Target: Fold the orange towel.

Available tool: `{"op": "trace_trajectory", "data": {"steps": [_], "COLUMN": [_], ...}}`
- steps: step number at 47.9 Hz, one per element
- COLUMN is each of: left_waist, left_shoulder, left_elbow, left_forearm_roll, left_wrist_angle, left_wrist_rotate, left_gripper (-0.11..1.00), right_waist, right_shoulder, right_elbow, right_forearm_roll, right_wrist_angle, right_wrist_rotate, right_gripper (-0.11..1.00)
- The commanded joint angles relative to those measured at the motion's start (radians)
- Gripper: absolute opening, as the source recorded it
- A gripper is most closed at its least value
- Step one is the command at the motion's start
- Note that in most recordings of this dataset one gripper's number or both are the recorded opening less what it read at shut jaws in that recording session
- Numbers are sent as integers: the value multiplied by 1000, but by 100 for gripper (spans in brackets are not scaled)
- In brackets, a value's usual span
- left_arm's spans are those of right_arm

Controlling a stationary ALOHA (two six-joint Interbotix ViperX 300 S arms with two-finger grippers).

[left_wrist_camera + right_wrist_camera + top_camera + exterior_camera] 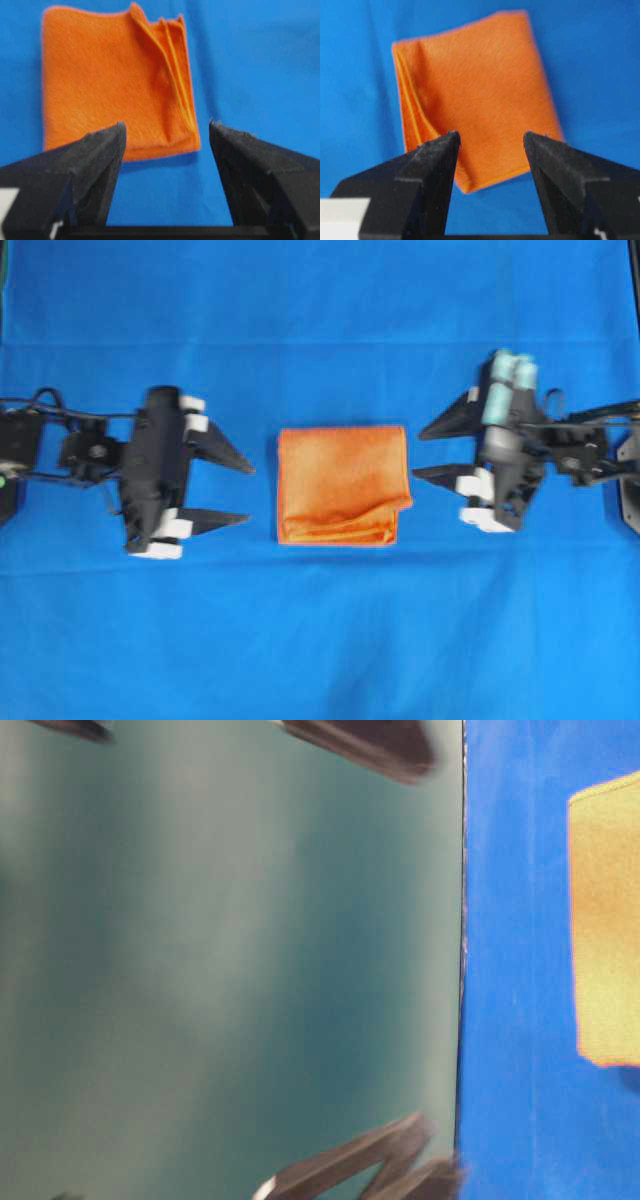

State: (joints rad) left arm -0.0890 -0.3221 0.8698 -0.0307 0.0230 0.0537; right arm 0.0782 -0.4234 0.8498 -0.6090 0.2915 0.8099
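Two claws face each other over a blue counter (320, 640), and both stand spread with nothing between their fingers. On the left side of the overhead view, the left claw (250, 492) points toward the middle, its two dark fingers splayed wide. Opposite it, the right claw (420, 452) points back the other way, likewise wide apart and holding nothing.

One orange towel (343, 485) lies flat on the counter between the two claws, apart from each; neither set of fingertips touches it. It sits just ahead of the tips on both sides, a little closer to the right claw than to the left one.

This single towel is folded into a compact, nearly square block, only slightly wider than deep in the overhead view, so its long axis runs roughly from one claw toward the other. Its layered, loose hems gather at the corner toward the right claw and the bottom of that view, where the top layer puckers a little; the left wrist view shows these stacked edges along the towel's right side.

From the table-level view only a sharp slice of the towel appears at the right edge, with dark, blurred arm parts at top and bottom.
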Motion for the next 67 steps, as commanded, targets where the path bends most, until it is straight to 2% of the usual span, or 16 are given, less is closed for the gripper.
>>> {"op": "trace_trajectory", "data": {"steps": [1, 12, 24, 36, 41, 49, 67], "left_waist": [9, 34, 35, 37, 48, 69, 71], "left_shoulder": [-91, -327, -569, -747, -798, -838, -833], "left_elbow": [17, 149, 282, 422, 460, 489, 491], "left_forearm_roll": [3, 3, 3, 0, 2, 2, 2], "left_wrist_angle": [-6, -26, -25, -35, -51, -48, -44], "left_wrist_rotate": [9, 12, 12, -5, -12, -23, -25], "left_gripper": [61, 60, 60, 60, 60, 60, 60], "right_waist": [5, 3, 3, -23, -52, -97, -100], "right_shoulder": [-80, -276, -476, -614, -635, -623, -611], "right_elbow": [8, 91, 230, 385, 426, 442, 448], "right_forearm_roll": [-26, -57, -77, -77, -74, -71, -71], "right_wrist_angle": [15, 34, 23, -124, -175, -189, -190], "right_wrist_rotate": [0, 0, 2, 3, 11, 12, 12], "right_gripper": [59, 59, 59, 59, 59, 59, 59]}}
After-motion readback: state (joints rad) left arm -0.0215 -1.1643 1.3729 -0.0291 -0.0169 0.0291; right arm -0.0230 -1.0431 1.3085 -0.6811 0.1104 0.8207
